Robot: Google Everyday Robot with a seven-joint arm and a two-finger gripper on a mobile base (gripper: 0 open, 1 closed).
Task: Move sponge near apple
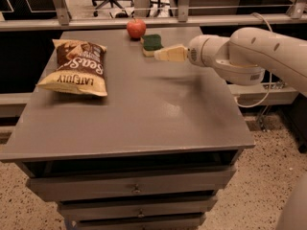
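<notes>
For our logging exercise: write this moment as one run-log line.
sponge: on table, close beside apple | gripper: raised, to the right of sponge | chip bag: left, apart

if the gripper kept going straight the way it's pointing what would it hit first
Probably the sponge: the gripper points left, its tip raised, to the right of the sponge. Depth is unclear; if it slips past, the chip bag comes next.
</notes>
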